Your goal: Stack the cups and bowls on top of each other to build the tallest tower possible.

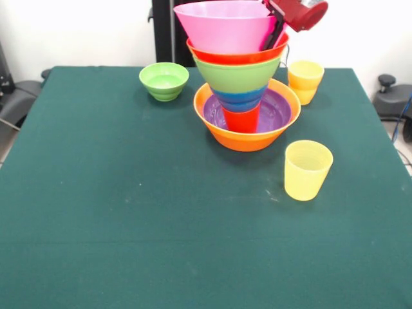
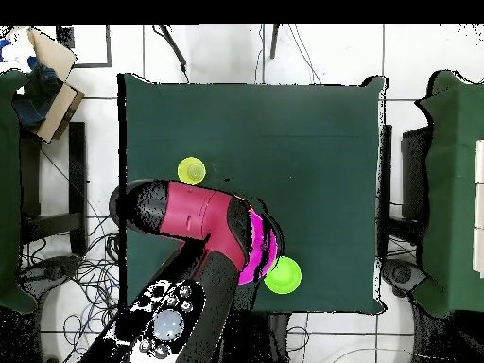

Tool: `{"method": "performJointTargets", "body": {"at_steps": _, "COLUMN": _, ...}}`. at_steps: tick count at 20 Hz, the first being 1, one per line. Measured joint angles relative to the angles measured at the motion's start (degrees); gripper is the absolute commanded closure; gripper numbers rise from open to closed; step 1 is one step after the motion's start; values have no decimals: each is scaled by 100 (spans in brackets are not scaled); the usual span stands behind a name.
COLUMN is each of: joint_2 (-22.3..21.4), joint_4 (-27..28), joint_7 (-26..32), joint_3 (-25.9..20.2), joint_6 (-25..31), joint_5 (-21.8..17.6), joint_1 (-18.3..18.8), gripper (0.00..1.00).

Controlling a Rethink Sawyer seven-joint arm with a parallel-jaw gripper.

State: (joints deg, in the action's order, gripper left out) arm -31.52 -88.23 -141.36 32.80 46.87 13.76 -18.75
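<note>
The tower stands at the table's far middle in the front view. Its base is the large orange bowl (image 1: pixel 245 139), with the shallow purple bowl (image 1: pixel 278 112) inside. Above these are the red-orange cup (image 1: pixel 241 120), the blue bowl (image 1: pixel 239 100), the medium green bowl (image 1: pixel 237 76), the red-orange bowl (image 1: pixel 237 57) and the large pink bowl (image 1: pixel 224 26) on top. My gripper (image 1: pixel 275 35) is against the pink bowl's right side, near its rim. The small green bowl (image 1: pixel 164 80) and two yellow cups (image 1: pixel 305 81) (image 1: pixel 308 169) stand apart on the table.
In the overhead view my red and black arm (image 2: pixel 198 213) covers most of the tower. Only part of the pink bowl (image 2: pixel 253 248) shows, with the small green bowl (image 2: pixel 283 275) and one yellow cup (image 2: pixel 192 170) beside it. The green table (image 2: pixel 284 113) has black stands and cables around it.
</note>
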Motion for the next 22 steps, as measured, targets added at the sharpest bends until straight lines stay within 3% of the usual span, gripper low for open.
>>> {"method": "performJointTargets", "body": {"at_steps": 14, "joint_2": -2, "joint_4": -5, "joint_7": 0, "joint_3": -7, "joint_6": -99, "joint_5": 0, "joint_1": 49, "gripper": 100}}
{"method": "performJointTargets", "body": {"at_steps": 15, "joint_2": -3, "joint_4": -12, "joint_7": 0, "joint_3": -8, "joint_6": -96, "joint_5": -1, "joint_1": 65, "gripper": 0}}
{"method": "performJointTargets", "body": {"at_steps": 22, "joint_2": -19, "joint_4": -19, "joint_7": 0, "joint_3": -7, "joint_6": -97, "joint_5": -1, "joint_1": 74, "gripper": 0}}
